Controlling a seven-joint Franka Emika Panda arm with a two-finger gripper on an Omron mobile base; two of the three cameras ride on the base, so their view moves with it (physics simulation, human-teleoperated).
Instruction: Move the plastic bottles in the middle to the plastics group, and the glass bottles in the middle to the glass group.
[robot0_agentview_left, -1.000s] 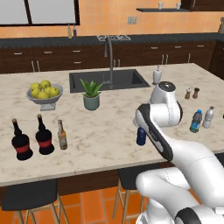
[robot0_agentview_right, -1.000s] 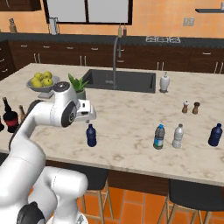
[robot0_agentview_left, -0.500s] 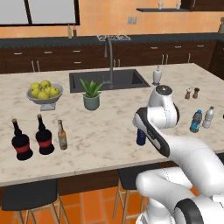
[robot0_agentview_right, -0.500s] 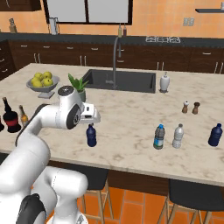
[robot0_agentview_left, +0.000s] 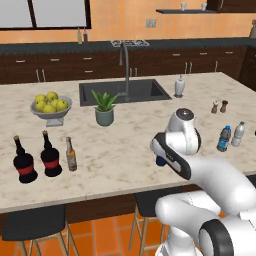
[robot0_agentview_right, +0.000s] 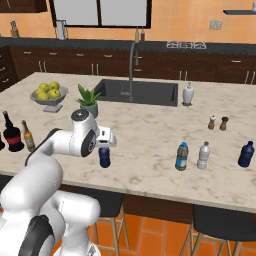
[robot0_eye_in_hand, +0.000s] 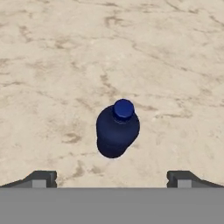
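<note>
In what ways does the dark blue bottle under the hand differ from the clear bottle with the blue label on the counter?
The dark blue bottle is solid dark blue all over, with a blue cap; the clear bottle with the blue label is see-through with a bright blue cap. The dark blue bottle stands alone below the open jaws of the gripper; the clear labelled bottle stands far from the gripper, beside a pale bottle with a white cap. Both are upright on the marble counter.

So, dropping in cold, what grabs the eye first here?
The white arm's open tool poised right above a stubby solid dark blue plastic bottle standing upright mid-counter. Next, two fat black cork-topped bottles with red bands at the marble counter's left end, a slim amber-brown glass bottle beside them.
</note>
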